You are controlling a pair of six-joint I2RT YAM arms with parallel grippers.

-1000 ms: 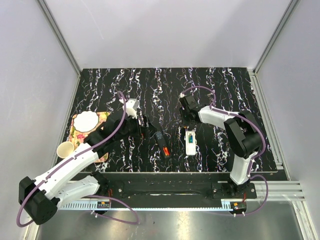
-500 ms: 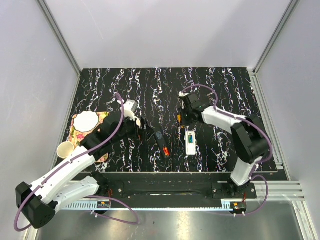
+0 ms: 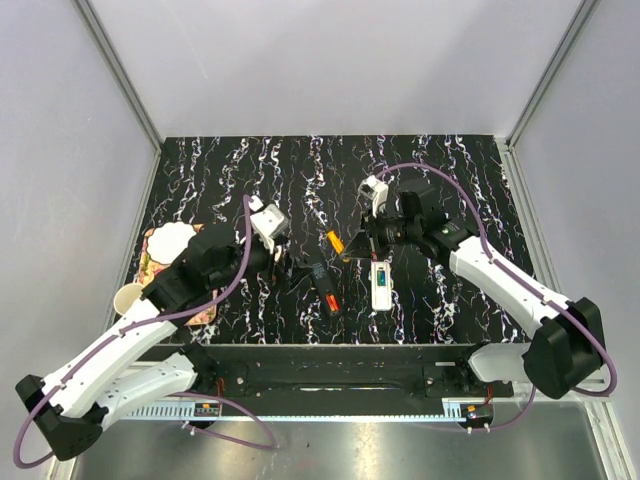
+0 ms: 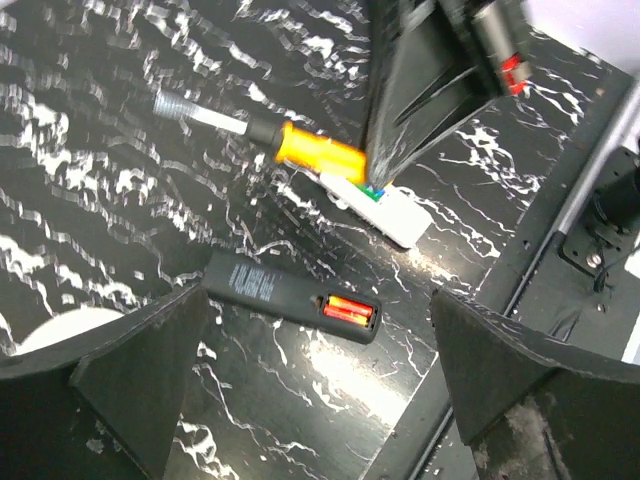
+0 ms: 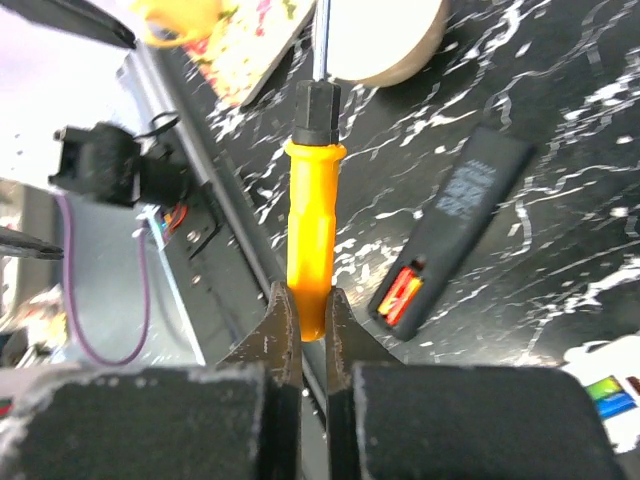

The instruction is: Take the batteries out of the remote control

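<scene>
The white remote control [image 3: 381, 285] lies on the black marbled table with its slot face up. The green and blue batteries [image 5: 606, 389] sit in the slot. In the left wrist view the remote [image 4: 392, 210] is partly behind the right gripper, with the batteries [image 4: 373, 192] just showing. My right gripper [image 3: 358, 243] [image 5: 305, 300] is shut on an orange-handled screwdriver [image 5: 310, 240] [image 3: 335, 241] and holds it above the table, just left of the remote's far end. My left gripper [image 3: 297, 268] [image 4: 320, 400] is open and empty, over a black remote.
A black remote [image 3: 322, 283] [image 4: 290, 297] with red batteries in its open bay lies left of the white one. A floral mat [image 3: 205, 236] with a white plate [image 3: 170, 241] and a paper cup [image 3: 130, 297] are at the left edge. A metal rail [image 3: 340, 360] runs along the near edge.
My right arm has swung out to the right and its wrist has turned, so the orange screwdriver now points left. My left gripper has moved right, closer to the black remote.
</scene>
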